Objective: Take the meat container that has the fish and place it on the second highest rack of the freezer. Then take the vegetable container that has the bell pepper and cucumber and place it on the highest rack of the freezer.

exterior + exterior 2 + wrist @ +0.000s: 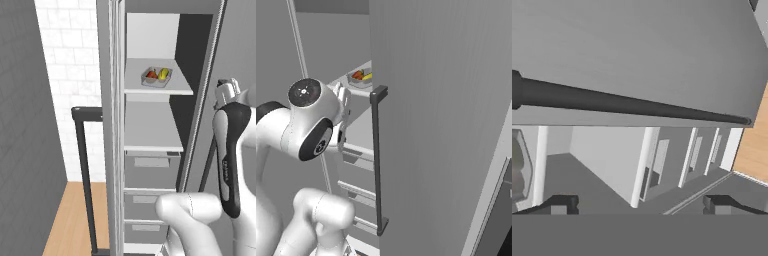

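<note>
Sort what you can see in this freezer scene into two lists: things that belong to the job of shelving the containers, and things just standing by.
Belong to the job:
- vegetable container, on the highest rack
- second highest rack
- gripper, open, holding nothing
- door handle

Standing by:
- drawers
- wooden floor

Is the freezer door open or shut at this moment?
Open. In the left base view the door stands swung aside, and the shelves inside are exposed, with a container of red and yellow items on the upper one.
</note>
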